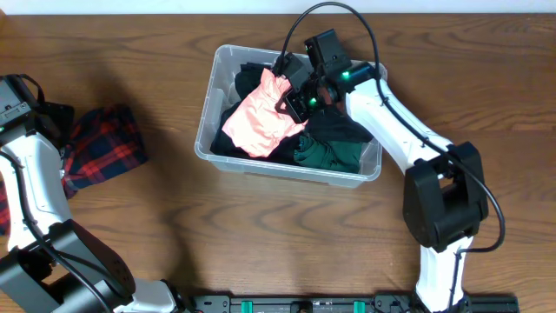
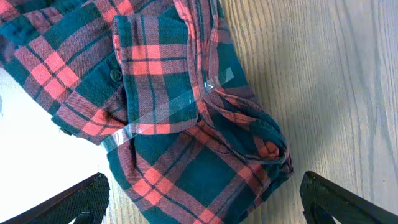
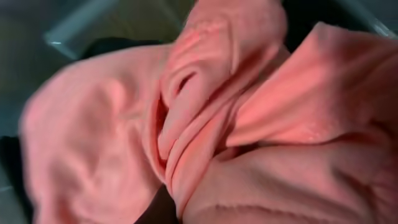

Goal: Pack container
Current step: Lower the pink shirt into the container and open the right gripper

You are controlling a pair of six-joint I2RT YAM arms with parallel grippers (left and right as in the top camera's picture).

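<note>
A brown wooden worktop fills the overhead view. Near its middle, toward the far edge, sits the container, a clear plastic rectangular bin with rounded corners and a rim. It stands upright and is heaped with clothing.

The white right arm reaches from the near right corner of the worktop up and over the container's right end. The white left arm runs along the far left edge of the worktop, well apart from the container.

A red and dark teal plaid shirt lies crumpled on the worktop to the left of the container, not touching it. A strip of clear tape crosses its folds in the left wrist view.

Inside the container, a salmon-pink garment lies on top, at the left and middle. Black fabric shows around and beneath it, and a dark green garment lies at the front right.

The right fingers press against the pink garment's upper right edge. In the right wrist view the bunched pink cloth covers most of the view, so it cannot be told whether they are clenched on it.

The left fingers are spread wide, released and empty, their dark tips at either bottom corner of the left wrist view, hanging over the plaid shirt without touching it.
</note>
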